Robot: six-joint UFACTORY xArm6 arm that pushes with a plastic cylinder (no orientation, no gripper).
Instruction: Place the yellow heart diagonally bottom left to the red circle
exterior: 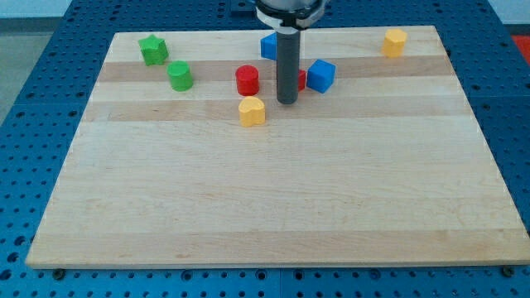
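The yellow heart (252, 110) lies on the wooden board just below the red circle (247, 80), slightly to its right. My tip (286, 102) touches the board to the right of both, about a block's width from the yellow heart, at nearly its height. The rod hides most of another red block (301, 79) behind it.
A blue cube (320, 75) sits right of the rod and a blue block (268, 46) above it, partly hidden. A green star (152, 50) and a green cylinder (180, 75) lie at the upper left. A yellow block (395, 41) sits at the top right. The board's top edge (199, 34) is close.
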